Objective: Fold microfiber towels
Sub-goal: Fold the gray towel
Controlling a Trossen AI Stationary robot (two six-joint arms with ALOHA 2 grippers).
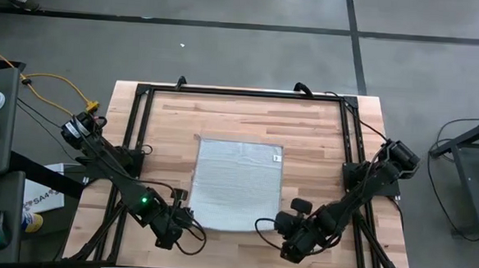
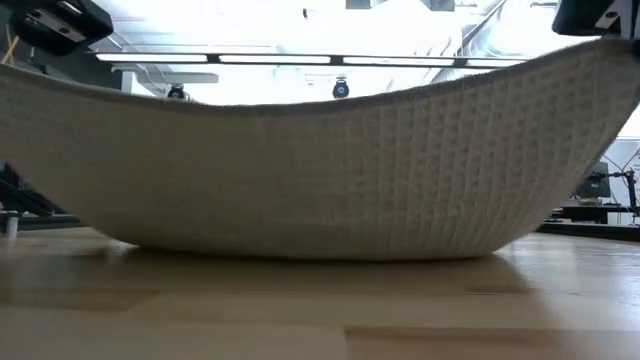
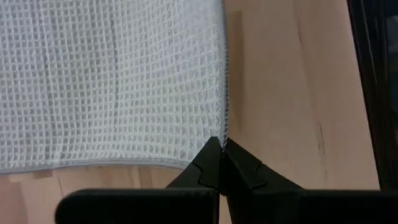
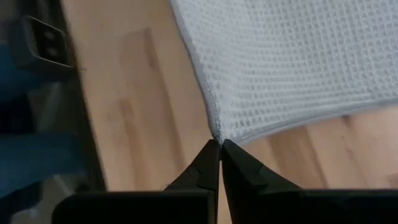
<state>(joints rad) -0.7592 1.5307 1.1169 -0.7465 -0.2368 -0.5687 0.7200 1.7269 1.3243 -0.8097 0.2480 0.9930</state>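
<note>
The light grey-blue microfiber towel (image 1: pixel 237 183) lies in the middle of the wooden table, with a small white tag (image 1: pixel 277 158) near its far right corner. Its far part rests flat. Its near edge is raised at both corners and sags slightly in the middle, well above the tabletop (image 2: pixel 300 250). My left gripper (image 3: pixel 222 142) is shut on the near left corner, and my right gripper (image 4: pixel 219 143) is shut on the near right corner. In the high view, my left gripper (image 1: pixel 187 217) and right gripper (image 1: pixel 282 224) stand at the towel's near end. My left gripper pinches the towel's near left corner (image 3: pixel 219 132) between its two fingertips, slanting down from the near left. The corner is lifted off the table, and the cloth slopes away from it without folds. My right gripper pinches the near right corner (image 4: pixel 217 132) between its fingertips, slanting down from the near right. That corner is lifted too, and the hemmed edges run away from it on both sides.
Black frame rails (image 1: pixel 141 129) run along the table's left, right and far sides. A yellow cable (image 1: pixel 57 82) and boxes lie off the table's left side. Bare wood (image 1: pixel 240 118) shows beyond the towel's far edge.
</note>
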